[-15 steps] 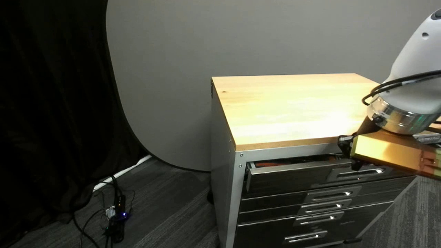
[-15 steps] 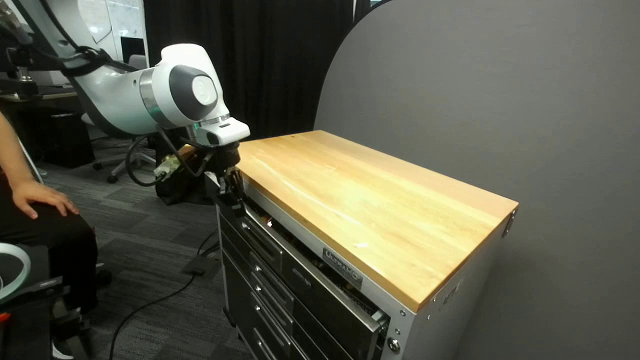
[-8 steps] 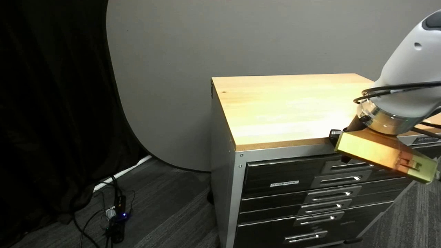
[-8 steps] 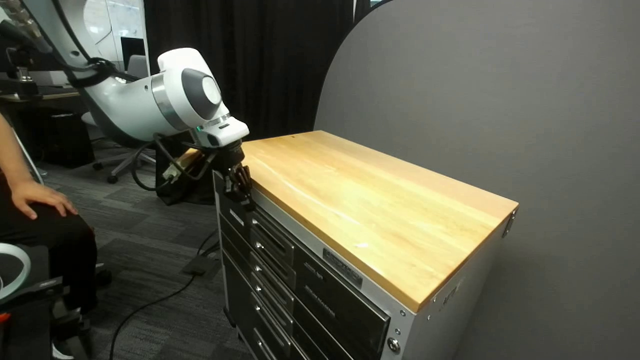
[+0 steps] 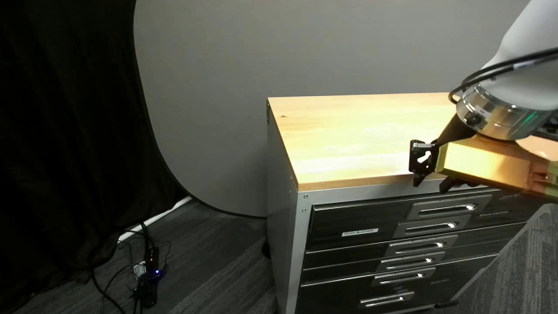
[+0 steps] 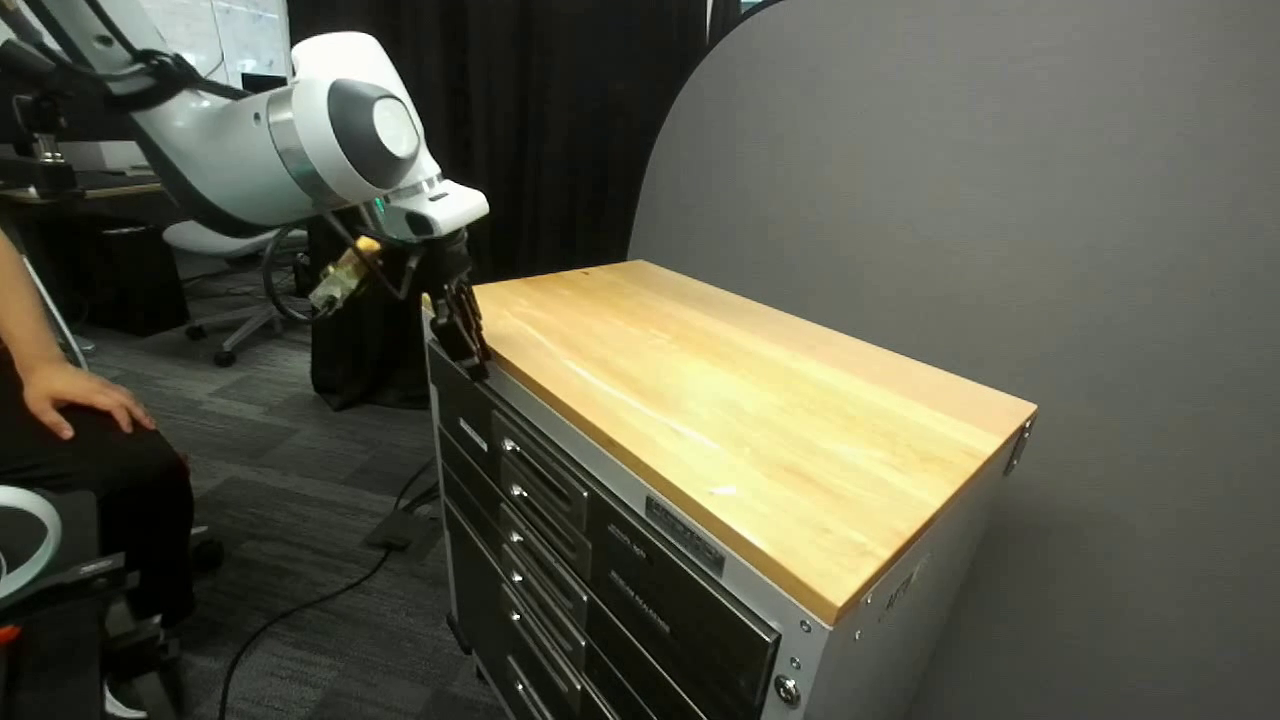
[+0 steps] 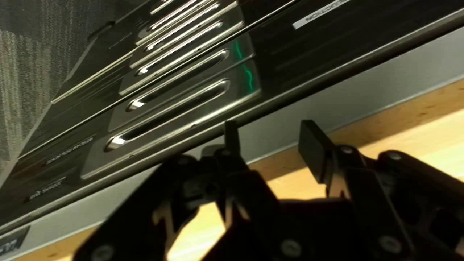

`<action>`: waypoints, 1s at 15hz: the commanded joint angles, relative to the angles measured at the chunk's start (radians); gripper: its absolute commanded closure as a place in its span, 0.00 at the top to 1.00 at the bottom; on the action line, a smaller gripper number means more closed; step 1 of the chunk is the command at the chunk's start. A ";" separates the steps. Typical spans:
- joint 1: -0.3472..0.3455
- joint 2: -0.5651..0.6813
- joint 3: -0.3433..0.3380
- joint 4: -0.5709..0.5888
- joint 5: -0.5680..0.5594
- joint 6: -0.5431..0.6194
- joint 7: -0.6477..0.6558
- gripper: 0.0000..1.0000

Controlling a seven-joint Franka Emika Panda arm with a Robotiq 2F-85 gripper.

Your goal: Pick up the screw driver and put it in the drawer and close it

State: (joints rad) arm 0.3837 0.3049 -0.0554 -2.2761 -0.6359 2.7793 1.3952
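Note:
The drawer point(image 5: 362, 213), the uppermost grey metal one, is shut flush with the cabinet front. It also shows shut in an exterior view point(image 6: 680, 580) and in the wrist view point(image 7: 152, 134), with its bar handle. My gripper point(image 5: 430, 186) hangs at the front edge of the wooden top, above the drawer's handle. It also shows in an exterior view point(image 6: 478, 366). In the wrist view the gripper point(image 7: 269, 136) has its two black fingers apart with nothing between them. The screw driver is out of view; the inside of the drawer is hidden.
The wooden top point(image 5: 348, 131) overhangs the cabinet front slightly. Several lower drawers point(image 5: 348, 292) are shut. A seated person's hand point(image 6: 85, 390) and leg are to the side. A power strip with cables point(image 5: 150, 274) lies on the floor beside a black curtain.
A second ago the drawer stood partly out with tools showing; half a second ago it was shut. Since then my gripper has risen from near the handle to the tabletop edge.

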 commanded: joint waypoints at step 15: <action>-0.252 -0.058 0.329 0.507 0.496 -0.800 -1.159 1.00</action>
State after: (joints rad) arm 0.0953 0.2063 0.3428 -1.8827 -0.1975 2.0647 0.3575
